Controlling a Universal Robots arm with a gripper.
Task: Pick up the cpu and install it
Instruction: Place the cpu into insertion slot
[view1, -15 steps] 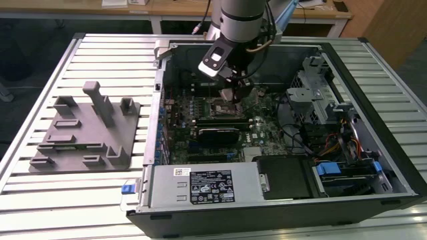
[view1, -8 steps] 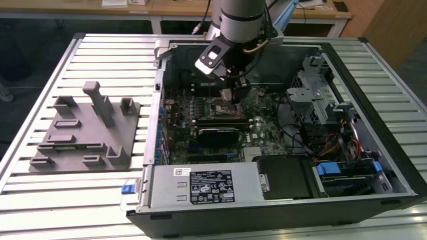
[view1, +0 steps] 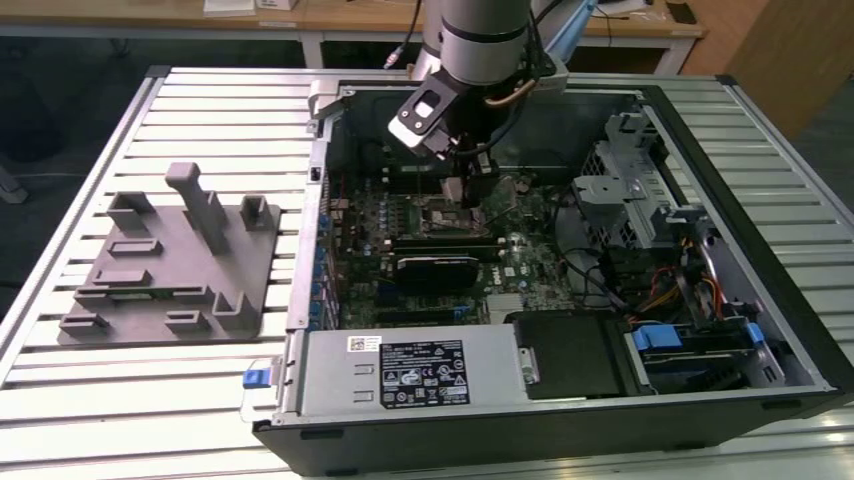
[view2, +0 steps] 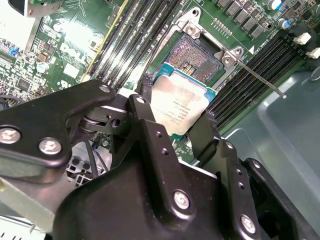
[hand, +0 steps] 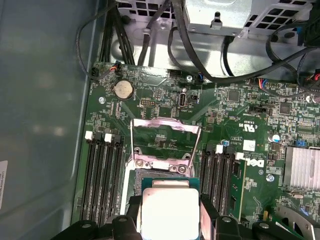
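Holding cpu (hand: 169, 212) in narrowed pincer (view2: 177, 105) | cpu over open socket (view2: 192, 55) | socket inside opened computer case (view1: 534, 432)

cpu (view2: 181, 107) partly hidden behind pincer (view2: 177, 100), socket (view2: 192, 55) partly covered by cpu

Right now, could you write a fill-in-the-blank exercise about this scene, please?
1. The black gripper holds the flat square silvery cpu ___ the black computer case.
2. The grey plastic fixture stands on the exterior view's ___ of that case.
3. The metal socket frame is ___, not closed.
Missing words: inside; left; open.
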